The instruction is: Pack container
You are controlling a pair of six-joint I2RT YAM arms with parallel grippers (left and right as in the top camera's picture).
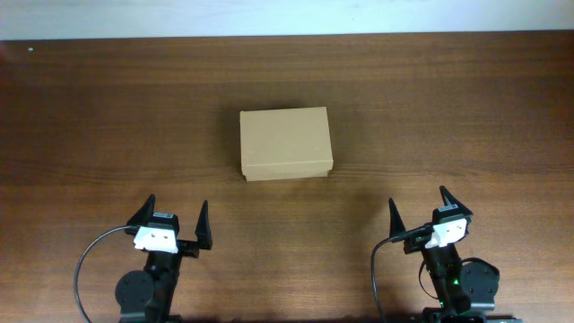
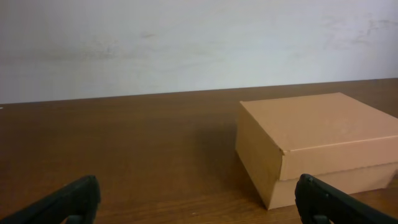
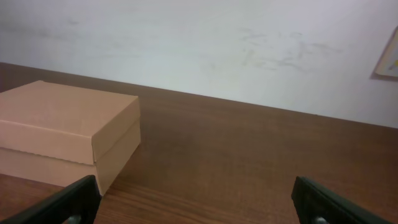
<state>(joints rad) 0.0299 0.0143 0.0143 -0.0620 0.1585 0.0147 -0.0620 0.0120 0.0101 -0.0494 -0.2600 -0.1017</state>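
Container (image 1: 286, 144), a plain brown cardboard box with its lid down, sits near the middle of the wooden table (image 1: 108, 117), and nothing touches it. Left gripper (image 1: 178, 205) and right gripper (image 1: 417, 199) are raised above the table at the near edge, well apart from the box on either side. Both have their jaws spread wide and hold nothing.
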